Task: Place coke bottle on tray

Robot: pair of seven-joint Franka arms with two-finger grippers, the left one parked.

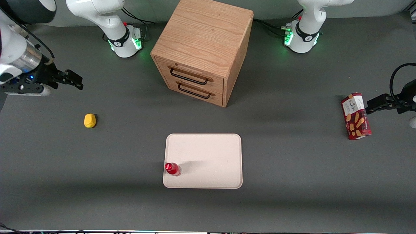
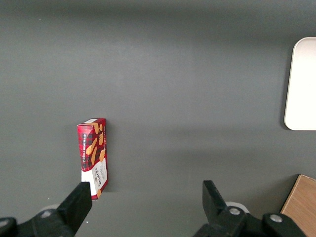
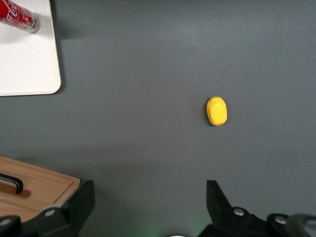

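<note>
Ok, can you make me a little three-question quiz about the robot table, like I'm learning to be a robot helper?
1. True or false: the small red coke bottle stands upright on the pale cream rectangular tray.
2. Which is nearer the front camera: the yellow lump or the wooden two-drawer cabinet?
3. Where is the right arm's black two-finger gripper?
A) clamped on the bottle
B) open, holding nothing, up above the table toward the working arm's end
C) inside a drawer

Key: 1 true; 2 the yellow lump; 3 B.
</note>
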